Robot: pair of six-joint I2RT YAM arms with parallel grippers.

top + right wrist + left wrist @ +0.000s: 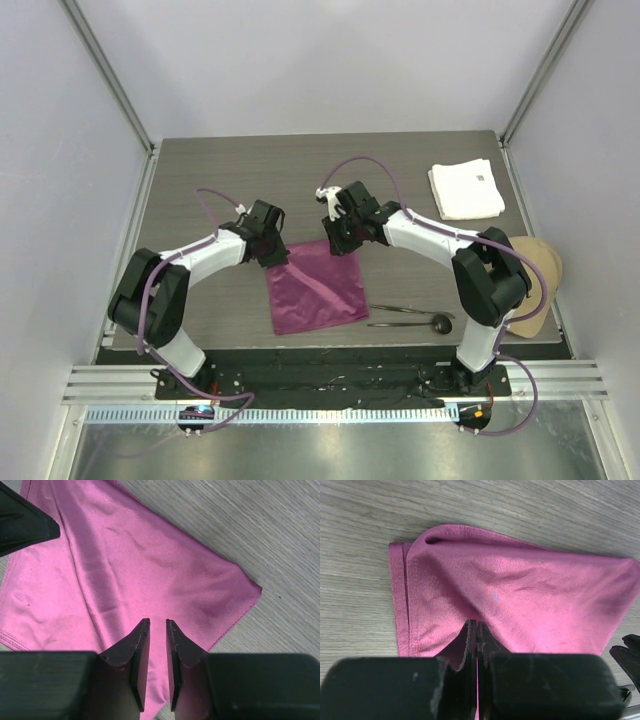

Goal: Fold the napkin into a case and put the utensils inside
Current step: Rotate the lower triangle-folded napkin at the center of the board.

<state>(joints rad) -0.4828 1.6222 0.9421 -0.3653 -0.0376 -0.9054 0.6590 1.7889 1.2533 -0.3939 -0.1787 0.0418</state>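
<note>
Top view. The napkin (315, 288) lay flat mid-table: a magenta square, slightly skewed, thin, with faint creases. My left gripper (268, 247) sat at its 11 o'clock corner and my right gripper (339, 236) at its 1 o'clock corner. The cloth ran from both toward 6 o'clock.

My left fingers (469, 637) were pressed together over the cloth, in from its edges. My right fingers (141, 640) stood a narrow gap apart with cloth in the gap; I could not tell whether it was gripped.

Judgement: the fold carries the far edge toward 6 o'clock.

The utensils (408, 316) lay at the napkin's 3 o'clock, long axis 9-to-3, nearer my right arm.
</note>
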